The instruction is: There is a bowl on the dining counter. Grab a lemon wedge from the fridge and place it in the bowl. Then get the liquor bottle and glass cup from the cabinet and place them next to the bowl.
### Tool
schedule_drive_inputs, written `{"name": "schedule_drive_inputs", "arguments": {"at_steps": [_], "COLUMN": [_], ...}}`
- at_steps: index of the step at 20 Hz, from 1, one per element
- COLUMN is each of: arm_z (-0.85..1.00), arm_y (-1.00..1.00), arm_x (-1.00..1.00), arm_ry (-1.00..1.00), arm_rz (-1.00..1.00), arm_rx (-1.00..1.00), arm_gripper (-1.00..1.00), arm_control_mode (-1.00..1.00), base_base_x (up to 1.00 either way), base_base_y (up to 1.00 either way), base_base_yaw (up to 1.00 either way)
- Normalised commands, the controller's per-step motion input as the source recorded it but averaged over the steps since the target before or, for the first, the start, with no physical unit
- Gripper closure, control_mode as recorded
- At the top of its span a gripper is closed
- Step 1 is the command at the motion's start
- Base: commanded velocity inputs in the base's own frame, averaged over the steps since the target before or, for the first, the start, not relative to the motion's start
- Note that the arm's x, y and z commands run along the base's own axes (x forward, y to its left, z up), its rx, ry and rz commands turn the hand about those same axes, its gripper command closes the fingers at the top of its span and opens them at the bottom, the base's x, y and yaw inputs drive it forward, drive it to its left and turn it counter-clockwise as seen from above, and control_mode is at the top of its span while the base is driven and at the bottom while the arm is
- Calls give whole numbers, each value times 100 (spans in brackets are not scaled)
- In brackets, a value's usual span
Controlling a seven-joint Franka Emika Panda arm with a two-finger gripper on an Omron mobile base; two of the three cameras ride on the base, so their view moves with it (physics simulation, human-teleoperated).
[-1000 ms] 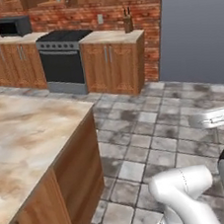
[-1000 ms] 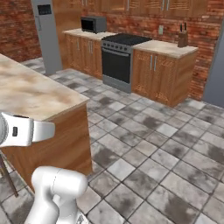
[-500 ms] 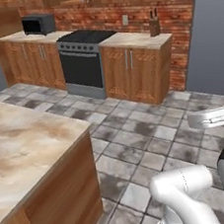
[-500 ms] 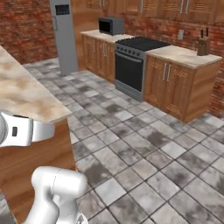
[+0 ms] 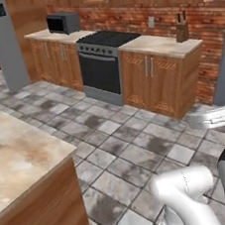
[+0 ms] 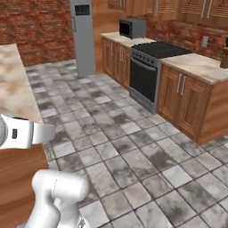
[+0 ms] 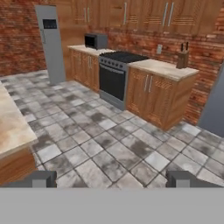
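Observation:
The tall grey fridge [image 5: 3, 43] stands shut at the far left end of the kitchen wall, also seen in the right base view [image 6: 84, 35] and the hand view [image 7: 51, 43]. Wooden wall cabinets [image 7: 131, 13] hang shut above the stove run. The marble-topped dining counter [image 5: 19, 151] juts in at the near left, with bare top on the part in view [image 7: 11, 122]. My gripper [image 7: 111, 181] is open, its two dark fingertips [image 7: 43, 178] wide apart with nothing between them, held over the tiled floor and facing the stove.
A black stove [image 5: 104, 65] sits between wooden base cabinets [image 5: 160, 78]. A microwave [image 5: 63, 23] and a knife block [image 5: 182, 31] rest on the worktop. Open grey tiled floor [image 5: 119, 148] lies between the dining counter and the wall units.
The whole picture has shifted: the base has moved, so the stove run slid right and came closer, and the fridge has come into the left base view. Gripper unchanged.

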Motion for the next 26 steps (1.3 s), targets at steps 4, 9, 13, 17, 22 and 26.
{"name": "schedule_drive_inputs", "arguments": {"at_steps": [4, 9, 13, 17, 22, 26], "arm_z": [0, 0, 0, 0, 0, 0], "arm_y": [0, 0, 0, 0, 0, 0], "arm_x": [0, 0, 0, 0, 0, 0], "arm_ry": [0, 0, 0, 0, 0, 0], "arm_rz": [0, 0, 0, 0, 0, 0], "arm_rx": [0, 0, 0, 0, 0, 0], "arm_gripper": [-100, -100, -100, -100, -100, -100], "arm_control_mode": [100, 100, 100, 100, 100, 100], "base_base_x": [85, 86, 87, 96, 100, 100], "base_base_y": [-81, -82, -84, -84, -71, -52], "base_base_yaw": [34, 34, 32, 30, 17, 4]}}
